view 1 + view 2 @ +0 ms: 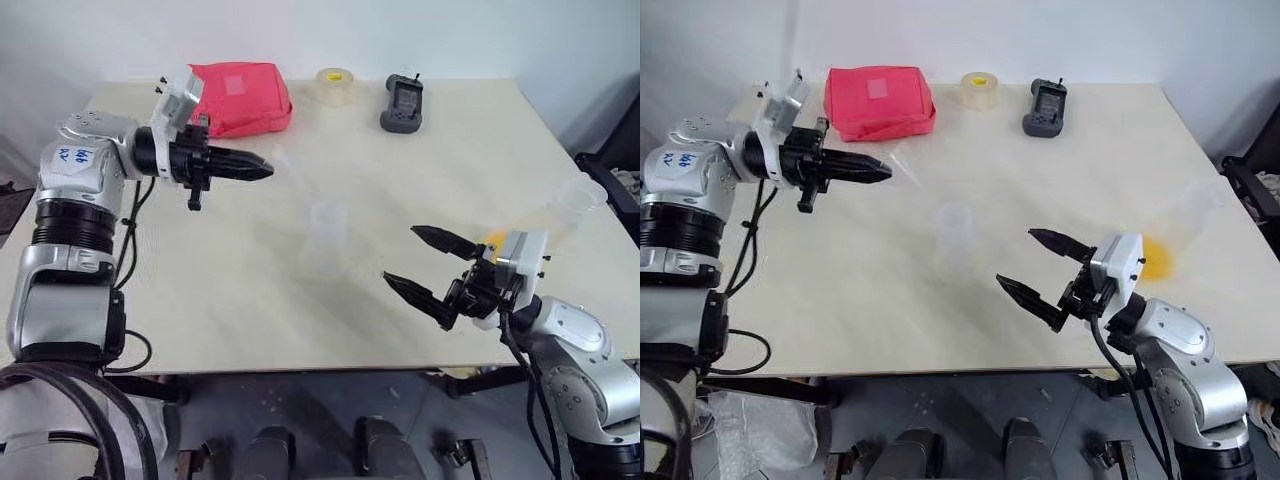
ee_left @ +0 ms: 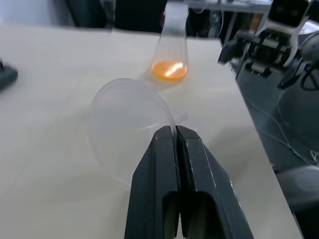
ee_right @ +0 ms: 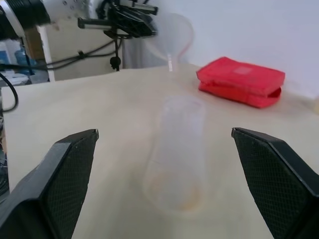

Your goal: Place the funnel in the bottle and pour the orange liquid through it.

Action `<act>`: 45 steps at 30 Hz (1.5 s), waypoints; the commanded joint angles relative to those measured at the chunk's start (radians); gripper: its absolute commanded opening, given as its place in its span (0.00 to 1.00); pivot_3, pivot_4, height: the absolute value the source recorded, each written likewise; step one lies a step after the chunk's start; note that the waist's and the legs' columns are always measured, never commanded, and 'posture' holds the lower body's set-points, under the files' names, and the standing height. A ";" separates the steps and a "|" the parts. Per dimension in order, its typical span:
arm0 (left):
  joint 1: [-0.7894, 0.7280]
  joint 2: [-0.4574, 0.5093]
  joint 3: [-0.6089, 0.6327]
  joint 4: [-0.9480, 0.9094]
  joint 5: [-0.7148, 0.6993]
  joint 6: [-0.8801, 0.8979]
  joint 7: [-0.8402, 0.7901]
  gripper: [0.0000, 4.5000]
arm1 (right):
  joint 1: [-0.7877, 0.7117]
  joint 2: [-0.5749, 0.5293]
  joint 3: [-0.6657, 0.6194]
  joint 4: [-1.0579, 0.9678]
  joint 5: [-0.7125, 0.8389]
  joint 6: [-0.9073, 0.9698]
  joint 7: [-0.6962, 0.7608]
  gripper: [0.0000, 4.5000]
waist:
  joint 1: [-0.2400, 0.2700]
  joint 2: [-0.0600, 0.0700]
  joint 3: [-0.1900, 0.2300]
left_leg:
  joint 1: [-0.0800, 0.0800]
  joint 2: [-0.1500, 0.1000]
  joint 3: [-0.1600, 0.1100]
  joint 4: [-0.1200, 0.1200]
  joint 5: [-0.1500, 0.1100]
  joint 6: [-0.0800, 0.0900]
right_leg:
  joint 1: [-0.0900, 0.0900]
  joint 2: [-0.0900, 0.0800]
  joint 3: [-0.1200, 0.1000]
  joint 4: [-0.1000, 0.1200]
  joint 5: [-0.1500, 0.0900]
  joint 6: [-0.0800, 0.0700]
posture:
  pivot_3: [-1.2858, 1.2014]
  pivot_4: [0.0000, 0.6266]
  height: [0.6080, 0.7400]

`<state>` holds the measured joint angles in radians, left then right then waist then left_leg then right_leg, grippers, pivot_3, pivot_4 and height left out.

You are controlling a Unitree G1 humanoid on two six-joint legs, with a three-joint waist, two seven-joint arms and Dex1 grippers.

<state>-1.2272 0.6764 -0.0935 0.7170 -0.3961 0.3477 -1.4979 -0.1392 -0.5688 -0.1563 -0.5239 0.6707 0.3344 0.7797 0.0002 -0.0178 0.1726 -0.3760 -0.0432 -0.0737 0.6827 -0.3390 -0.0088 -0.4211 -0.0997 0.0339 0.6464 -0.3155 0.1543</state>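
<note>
L hand [image 1: 262, 169] level, pinching funnel [image 2: 130, 130]; R hand [image 1: 420, 262] spread.

A pale wooden table [image 1: 200, 300] with a faint grain stands against a plain white wall [image 1: 400, 35], evenly lit. Below the table's near edge lies a dark grey floor [image 1: 320, 400]; dark furniture [image 1: 612, 165] stands just beside its right edge.

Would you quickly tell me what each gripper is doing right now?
Left gripper: shut on the funnel.
Right gripper: open, holding nothing.

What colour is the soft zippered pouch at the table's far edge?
The soft pouch is red, clearest in the right eye view.
</note>
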 commanded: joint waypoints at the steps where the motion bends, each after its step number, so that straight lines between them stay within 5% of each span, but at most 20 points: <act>1: -0.038 -0.031 0.027 -0.026 0.022 -0.056 0.017 0.00 | -0.026 -0.024 -0.019 -0.027 0.021 0.007 0.008 1.00 | -0.002 0.000 0.000 | 0.000 0.000 0.000 0.000 0.000 0.000 | 0.000 0.000 0.000 0.000 0.000 0.000 | 0.52 0.24 1.00; 17: -0.137 -0.129 0.001 0.133 0.223 -0.621 0.005 0.00 | -0.057 -0.092 -0.045 0.020 -0.012 -0.007 0.043 1.00 | 0.000 0.000 0.000 | -0.001 0.000 0.001 -0.001 0.000 0.000 | -0.001 0.000 0.000 -0.002 0.000 0.000 | 0.52 0.24 1.00; 31: -0.132 -0.075 -0.055 0.107 0.236 -0.632 -0.116 0.00 | -0.039 -0.072 -0.032 0.034 -0.033 -0.035 0.036 1.00 | -0.003 0.000 0.000 | -0.001 0.000 0.001 -0.001 0.000 0.000 | -0.002 0.000 0.000 -0.001 0.000 0.000 | 0.52 0.24 1.00; 45: -0.105 0.027 -0.241 0.006 0.083 -0.582 -0.117 0.00 | -0.021 -0.054 -0.031 0.026 -0.044 -0.039 0.025 1.00 | -0.003 0.000 0.000 | -0.001 0.001 0.001 -0.001 0.000 0.000 | -0.002 0.000 0.000 -0.001 0.000 0.000 | 0.52 0.24 1.00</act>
<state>-1.3228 0.6871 -0.3306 0.7564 -0.2812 -0.2294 -1.5023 -0.1585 -0.6257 -0.1655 -0.4696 0.6172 0.3133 0.8091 -0.0027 -0.0180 0.1728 -0.3771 -0.0425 -0.0724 0.6817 -0.3394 -0.0086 -0.4229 -0.0994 0.0342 0.6457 -0.3153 0.1546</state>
